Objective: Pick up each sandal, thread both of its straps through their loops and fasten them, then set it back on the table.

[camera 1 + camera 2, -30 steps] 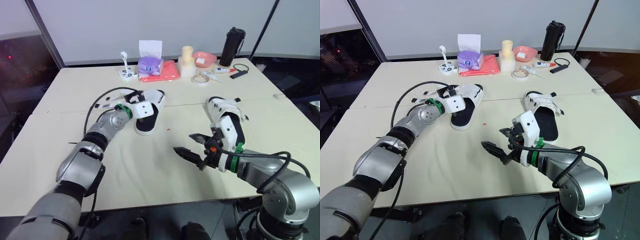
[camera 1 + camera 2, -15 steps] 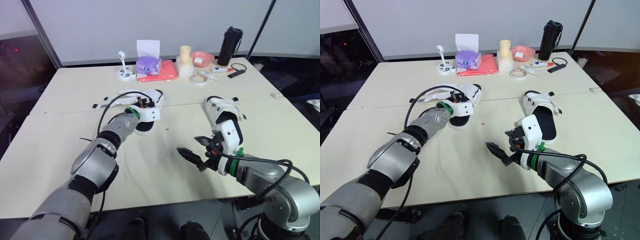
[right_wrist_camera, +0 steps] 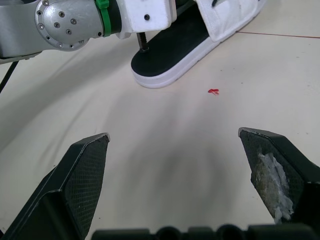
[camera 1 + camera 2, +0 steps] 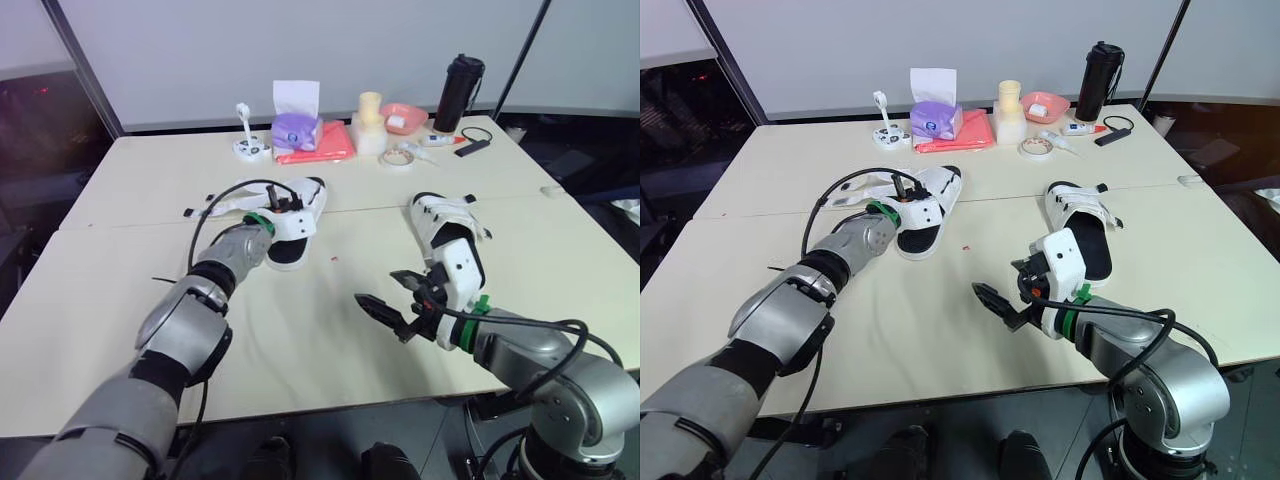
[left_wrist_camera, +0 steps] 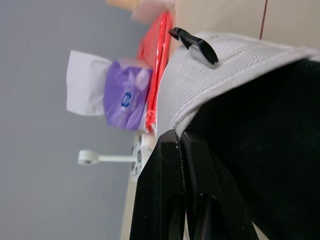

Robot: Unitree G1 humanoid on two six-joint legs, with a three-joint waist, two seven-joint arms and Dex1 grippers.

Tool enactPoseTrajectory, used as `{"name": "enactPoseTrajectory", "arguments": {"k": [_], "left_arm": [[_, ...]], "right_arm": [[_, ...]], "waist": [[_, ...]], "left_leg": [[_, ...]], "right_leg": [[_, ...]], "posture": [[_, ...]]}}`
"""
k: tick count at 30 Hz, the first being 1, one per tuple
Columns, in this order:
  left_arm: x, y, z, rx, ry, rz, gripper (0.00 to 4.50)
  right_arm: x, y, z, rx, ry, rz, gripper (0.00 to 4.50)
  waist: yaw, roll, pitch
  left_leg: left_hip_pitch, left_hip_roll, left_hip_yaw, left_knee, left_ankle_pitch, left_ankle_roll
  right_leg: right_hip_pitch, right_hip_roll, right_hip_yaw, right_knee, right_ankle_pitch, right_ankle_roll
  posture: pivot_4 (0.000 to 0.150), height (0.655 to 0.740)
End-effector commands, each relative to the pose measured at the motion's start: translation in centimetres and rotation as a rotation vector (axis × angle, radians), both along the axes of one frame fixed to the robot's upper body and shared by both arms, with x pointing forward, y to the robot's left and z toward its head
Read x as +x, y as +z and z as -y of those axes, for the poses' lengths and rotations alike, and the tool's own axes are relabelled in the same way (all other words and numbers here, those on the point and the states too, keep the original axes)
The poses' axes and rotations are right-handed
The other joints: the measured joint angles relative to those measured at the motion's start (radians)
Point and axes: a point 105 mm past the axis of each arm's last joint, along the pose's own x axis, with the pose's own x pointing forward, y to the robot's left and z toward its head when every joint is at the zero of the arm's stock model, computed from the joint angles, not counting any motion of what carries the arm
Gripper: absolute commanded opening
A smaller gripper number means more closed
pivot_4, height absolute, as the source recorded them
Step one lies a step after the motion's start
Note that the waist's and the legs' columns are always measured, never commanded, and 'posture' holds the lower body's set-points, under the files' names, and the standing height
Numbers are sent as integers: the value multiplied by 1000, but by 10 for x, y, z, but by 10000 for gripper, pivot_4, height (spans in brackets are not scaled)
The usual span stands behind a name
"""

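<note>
In the left eye view, a pale beige table fills most of the frame. Just left of centre lies a white strapped sandal with a black footbed. The left gripper sits on this sandal's upper-left side, at the straps. Right of centre, well apart from it, a second white sandal rests flat on the table. The right gripper is in the lower middle of the frame, beside the second sandal. It grips nothing and its two black fingers are spread apart. Along the top of the frame stand a purple tissue box, a red folded cloth, a white tape roll and a black tumbler.

In the left wrist view, the left gripper has its fingers pressed together. The edge of the sandal's grey-white fabric upper is pinched at their tips. A small black plastic loop sits on the upper. The sandal's dark inside fills the right of the frame.

In the right wrist view, the right gripper is spread wide over bare table. The first sandal lies in the upper middle of the frame, with the left arm's silver wrist at upper left. A tiny red speck lies on the table below the sandal.
</note>
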Motion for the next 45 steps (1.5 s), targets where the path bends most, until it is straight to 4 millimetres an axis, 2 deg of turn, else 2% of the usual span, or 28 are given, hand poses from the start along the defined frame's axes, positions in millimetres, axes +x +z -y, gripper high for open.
{"name": "enactPoseTrajectory", "arguments": {"k": [1, 6, 10, 18, 25, 29, 35, 37, 39, 45], "left_arm": [[-14, 31, 17, -126, -202, 52, 498], [-47, 48, 32, -177, -517, 9, 498], [-70, 44, 37, -134, -701, -74, 498], [-107, 22, 27, 3, -911, -243, 498], [-142, 16, 9, 128, -1077, -200, 498], [-150, 10, 2, 148, -1123, -205, 498], [-144, -12, -6, 207, -1072, -246, 498], [-144, -16, -5, 210, -1071, -236, 5840], [-145, -20, -6, 230, -1070, -227, 13837], [-147, -24, -12, 253, -1056, -167, 44482]], "right_arm": [[-1, 8, -1, -6, 18, 43, 45000], [1, 9, 3, -19, 23, 43, 45000], [4, 13, 10, -34, 13, 53, 45000], [8, 19, 19, -55, 3, 70, 45000], [9, 21, 23, -70, 4, 75, 45000], [10, 21, 26, -75, 1, 76, 45000], [11, 22, 27, -83, 2, 80, 45000], [12, 22, 27, -85, 3, 80, 45000], [12, 22, 27, -88, 4, 82, 45000], [14, 23, 28, -92, 3, 85, 45000]], "waist": [[1, 0, 0], [4, -2, 1], [2, -2, 1], [-8, -2, 1], [-1, -1, 1], [1, -1, 1], [-1, -1, 1], [1, -1, 1], [2, -1, 1], [0, -1, 1]], "left_leg": [[0, 0, 0, 0, 0, 0], [-1, 0, 0, 0, 0, 0], [-1, 0, 0, 0, 0, 0], [-1, 1, 0, 0, 0, 0], [-1, 1, -1, 2, 0, 1], [-1, 1, -2, 6, -1, 2], [-1, 1, -2, 9, -1, 2], [-1, 0, -2, 9, -1, 3], [-1, 0, -2, 10, -1, 3], [-1, 0, -2, 11, -2, 3]], "right_leg": [[0, 0, 0, 0, 0, 0], [-1, 0, 0, 0, 0, 0], [-1, 0, 0, 0, 0, 0], [-1, 0, 0, 0, 0, -1], [1, 0, 0, 0, 0, -1], [3, 0, -1, 0, 0, -1], [4, 0, -1, 1, 0, -1], [4, 0, -1, 2, 0, -1], [4, 0, -1, 2, 1, -1], [4, 0, -1, 2, 1, -1]], "posture": [[1500, 7400], [1500, 7400], [1500, 7400], [1500, 7400], [1500, 7400], [1500, 7400], [1500, 7400], [1500, 7400], [1500, 7400], [1500, 7400]]}}
